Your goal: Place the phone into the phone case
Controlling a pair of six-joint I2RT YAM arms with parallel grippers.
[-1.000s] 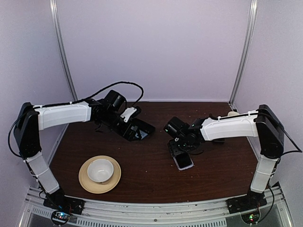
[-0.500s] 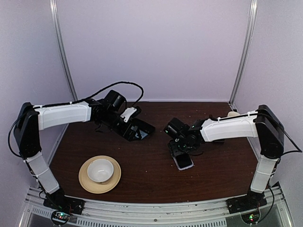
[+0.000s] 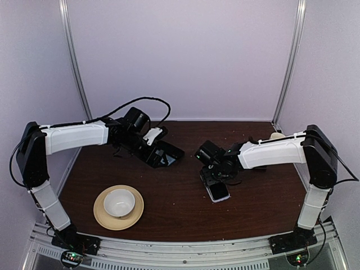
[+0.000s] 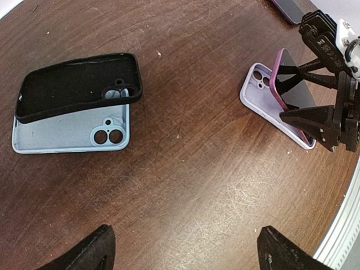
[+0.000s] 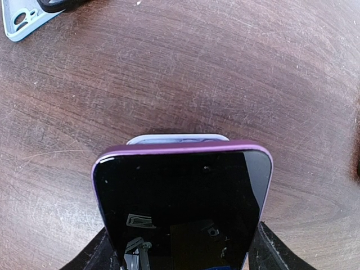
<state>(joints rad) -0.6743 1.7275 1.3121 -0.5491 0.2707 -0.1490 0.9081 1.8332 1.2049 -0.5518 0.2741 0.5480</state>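
Black right gripper (image 3: 216, 175): pinching the phone (image 5: 180, 197) by its two long sides.
Phone: purple rim, dark screen, tipped up over the phone case (image 4: 254, 84); end by the fingers looks low, far end lifted above the camera holes.
Phone case: pale, flat on the brown table (image 4: 185, 185), right under the phone, long way lined up with it.
Next move, a guess: pushing the high end down.
Nearer arm: right.
Left gripper (image 4: 185, 256): spread wide, holding nothing, well apart.
Hard to see: low end behind the fingers; cannot tell if already in.

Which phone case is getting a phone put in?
The lilac case, under the phone in the right gripper; the black case and pale blue case lie empty.
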